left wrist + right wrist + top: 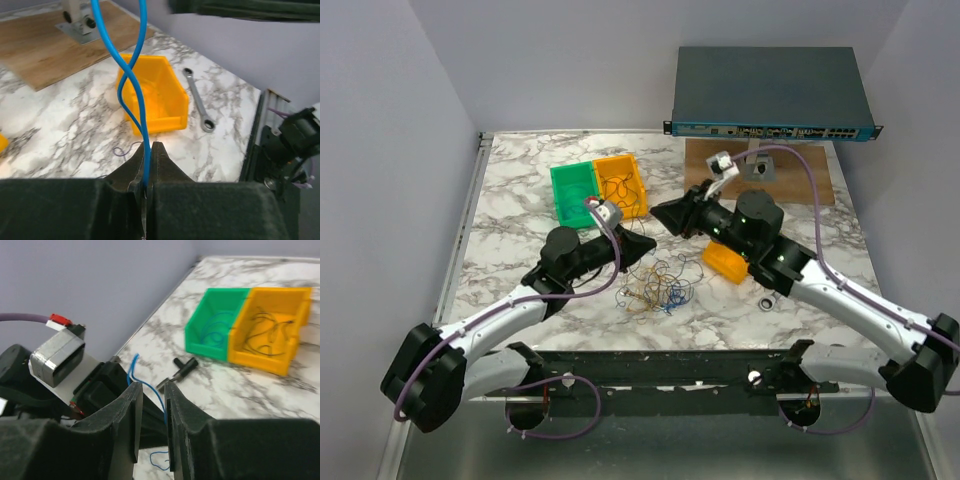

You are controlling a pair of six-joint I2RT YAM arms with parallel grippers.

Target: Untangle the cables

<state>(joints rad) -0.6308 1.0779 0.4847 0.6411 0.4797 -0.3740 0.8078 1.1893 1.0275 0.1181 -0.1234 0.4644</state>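
Marble table (pixel 510 215): cables (pixel 655 288), wrench (pixel 198 101), bins (pixel 622 185)

Yellow bin (pixel 730 262), cable heap (pixel 655 288) seemingly crowd centre — left table (pixel 510 200) open.

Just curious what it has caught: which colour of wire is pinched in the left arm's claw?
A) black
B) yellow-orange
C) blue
C: in the left wrist view the blue cable runs straight down into the left gripper, whose fingertips are shut on it.

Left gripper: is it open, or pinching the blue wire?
Shut. In the left wrist view the left gripper has its jaws pressed together, with the blue cable clamped between them.
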